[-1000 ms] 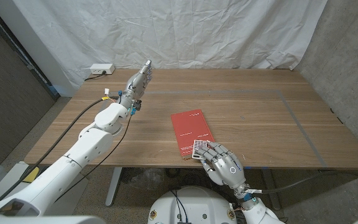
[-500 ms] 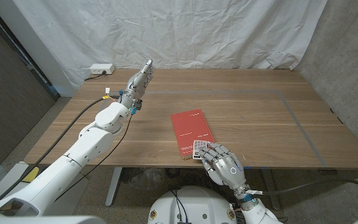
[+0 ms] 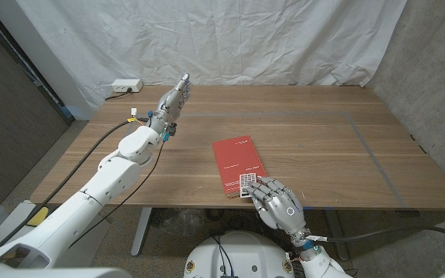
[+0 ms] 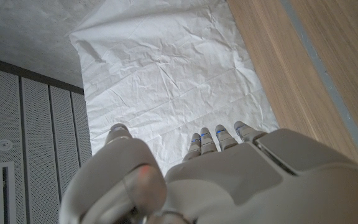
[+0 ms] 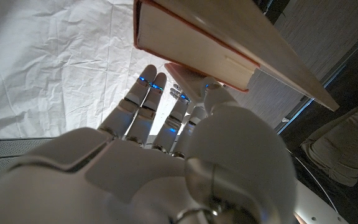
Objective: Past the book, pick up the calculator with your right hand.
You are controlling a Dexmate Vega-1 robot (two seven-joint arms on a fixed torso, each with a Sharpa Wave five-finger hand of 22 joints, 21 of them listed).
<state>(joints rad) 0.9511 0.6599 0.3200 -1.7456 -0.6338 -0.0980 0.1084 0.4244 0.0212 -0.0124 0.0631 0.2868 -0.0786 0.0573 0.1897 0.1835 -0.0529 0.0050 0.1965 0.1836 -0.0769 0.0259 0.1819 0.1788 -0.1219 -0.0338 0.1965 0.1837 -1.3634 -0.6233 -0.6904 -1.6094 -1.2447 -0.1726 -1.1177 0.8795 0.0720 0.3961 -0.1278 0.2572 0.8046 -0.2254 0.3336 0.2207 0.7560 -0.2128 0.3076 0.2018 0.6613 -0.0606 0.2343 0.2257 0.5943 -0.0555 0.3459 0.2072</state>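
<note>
The red book (image 3: 239, 164) lay on the wooden surface (image 3: 323, 147), toward its near edge and a little right of centre. The calculator (image 3: 247, 184) sat at the book's near right corner, partly on the cover, its grid of keys facing up. The right hand (image 3: 276, 205) lay just at the surface's near edge with its fingers (image 3: 259, 188) reaching over the calculator's near side and touching it; whether they had actually closed round it could not be told from the head view. In the right wrist view the same hand (image 5: 166, 155) showed its fingers (image 5: 143, 99) extended beside the pale calculator (image 5: 188, 78), with the book's red edge (image 5: 191, 37) beyond.

The left hand (image 3: 174, 99) was held well away, above the far left part of the surface, fingers straight, together and holding nothing. In the left wrist view that hand (image 4: 216, 174) pointed toward the white cloth backdrop (image 4: 160, 68). A white power strip (image 3: 126, 86) lay at the far left corner.
</note>
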